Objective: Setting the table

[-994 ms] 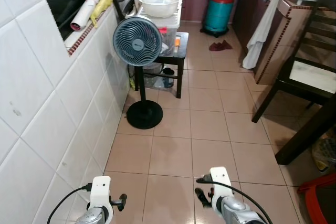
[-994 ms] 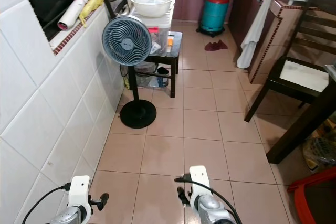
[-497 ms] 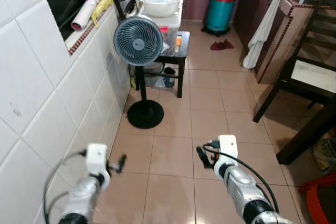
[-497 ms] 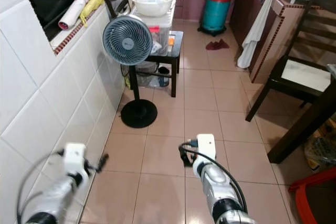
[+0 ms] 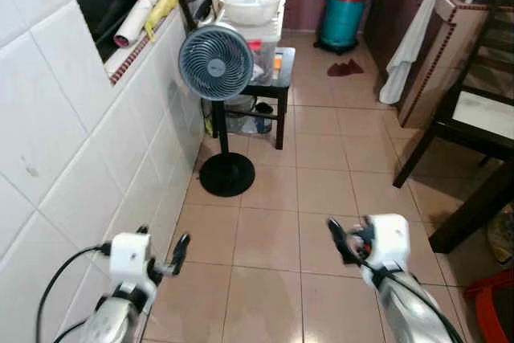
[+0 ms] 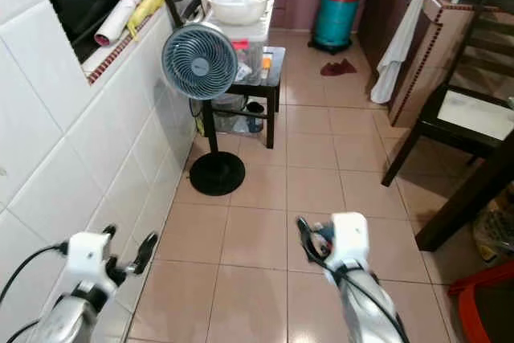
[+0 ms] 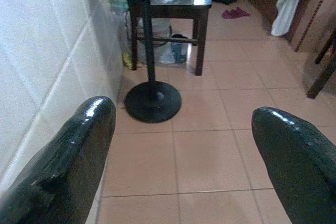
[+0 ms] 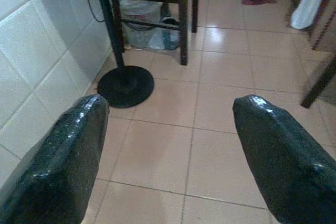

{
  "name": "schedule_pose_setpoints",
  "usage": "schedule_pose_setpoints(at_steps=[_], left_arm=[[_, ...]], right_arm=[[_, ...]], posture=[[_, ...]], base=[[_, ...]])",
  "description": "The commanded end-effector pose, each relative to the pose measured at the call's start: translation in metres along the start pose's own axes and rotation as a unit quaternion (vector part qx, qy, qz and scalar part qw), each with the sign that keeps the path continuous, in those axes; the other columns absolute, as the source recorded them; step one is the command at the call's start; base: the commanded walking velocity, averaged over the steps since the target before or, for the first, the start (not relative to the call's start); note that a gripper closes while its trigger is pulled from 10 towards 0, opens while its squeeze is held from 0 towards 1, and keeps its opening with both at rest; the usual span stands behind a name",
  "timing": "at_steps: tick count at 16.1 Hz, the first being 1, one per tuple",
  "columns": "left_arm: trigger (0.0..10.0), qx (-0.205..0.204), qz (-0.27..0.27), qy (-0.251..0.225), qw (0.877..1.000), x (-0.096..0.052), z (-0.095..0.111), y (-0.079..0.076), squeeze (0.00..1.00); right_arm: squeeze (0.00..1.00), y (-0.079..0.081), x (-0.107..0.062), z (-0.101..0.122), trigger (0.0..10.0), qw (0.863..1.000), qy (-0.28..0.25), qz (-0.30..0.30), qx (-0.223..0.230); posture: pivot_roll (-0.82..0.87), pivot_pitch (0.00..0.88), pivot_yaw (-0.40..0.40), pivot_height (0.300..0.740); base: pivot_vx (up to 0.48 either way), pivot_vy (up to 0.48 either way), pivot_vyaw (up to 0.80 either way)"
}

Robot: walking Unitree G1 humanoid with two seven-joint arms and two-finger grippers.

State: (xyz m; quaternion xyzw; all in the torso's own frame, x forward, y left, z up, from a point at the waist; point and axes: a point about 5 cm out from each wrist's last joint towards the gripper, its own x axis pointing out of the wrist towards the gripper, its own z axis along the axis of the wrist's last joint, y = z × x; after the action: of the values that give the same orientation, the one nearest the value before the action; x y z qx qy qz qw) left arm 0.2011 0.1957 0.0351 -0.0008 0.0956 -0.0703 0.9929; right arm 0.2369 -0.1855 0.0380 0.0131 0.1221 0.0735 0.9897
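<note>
1. A floor of glossy beige square tiles [image 5: 321, 190] runs ahead, with a wall of large white tiles [image 5: 72, 150] along the robot's left.
2. At the right stand a dark wooden chair with a pale seat [image 5: 474, 110] and a dark wooden counter [image 5: 434, 46] with a white cloth [image 5: 409, 38] hanging from it.
3. A grey round-headed pedestal fan on a black disc base [image 5: 215, 62] stands beside the white wall.
4. Just behind the fan, a black chair [image 5: 277, 78] carries a clear plastic box [image 5: 261, 42] topped by a white bowl [image 5: 250, 2].
5. Farther back stands a teal gas cylinder [image 5: 344, 18].
6. The left gripper [image 7: 184, 145] is raised low near the wall, its two black fingers spread wide apart and holding nothing.
7. The right gripper [image 8: 168, 140] hangs over the bare floor, fingers likewise spread wide, empty.
8. No tableware for setting the table can be picked out; whether the dark edge at the far right is the dining table cannot be told.
</note>
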Motion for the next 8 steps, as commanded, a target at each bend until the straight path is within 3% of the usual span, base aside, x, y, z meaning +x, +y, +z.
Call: schedule_pose_setpoints(at_steps=[1, 3, 5, 8], left_arm=[[10.0, 0.011, 0.012, 0.004, 1.000, -0.005, 0.004, 0.003, 0.00], [10.0, 0.005, 0.021, 0.003, 1.000, -0.006, 0.006, 0.003, 0.00], [10.0, -0.035, 0.030, -0.014, 0.999, -0.001, 0.010, 0.000, 0.00], [10.0, -0.041, 0.017, -0.019, 0.999, 0.004, 0.015, -0.005, 0.00]], right_arm=[[0.00, 0.002, -0.006, 0.005, 10.0, 1.000, -0.003, -0.008, 0.004], [0.00, 0.004, -0.011, 0.006, 10.0, 0.999, 0.006, -0.031, 0.024], [0.00, 0.007, -0.006, 0.013, 10.0, 0.999, 0.000, -0.043, 0.027], [0.00, 0.010, -0.004, 0.019, 10.0, 0.999, -0.005, -0.034, 0.016]], posture=[[-0.08, 0.012, 0.035, 0.740], [-0.08, 0.016, 0.032, 0.740], [-0.08, 0.025, 0.031, 0.740], [-0.08, 0.025, 0.031, 0.740]], base=[[0.000, 0.000, 0.00], [0.000, 0.000, -0.69], [0.000, 0.000, -0.80], [0.000, 0.000, -0.80]])
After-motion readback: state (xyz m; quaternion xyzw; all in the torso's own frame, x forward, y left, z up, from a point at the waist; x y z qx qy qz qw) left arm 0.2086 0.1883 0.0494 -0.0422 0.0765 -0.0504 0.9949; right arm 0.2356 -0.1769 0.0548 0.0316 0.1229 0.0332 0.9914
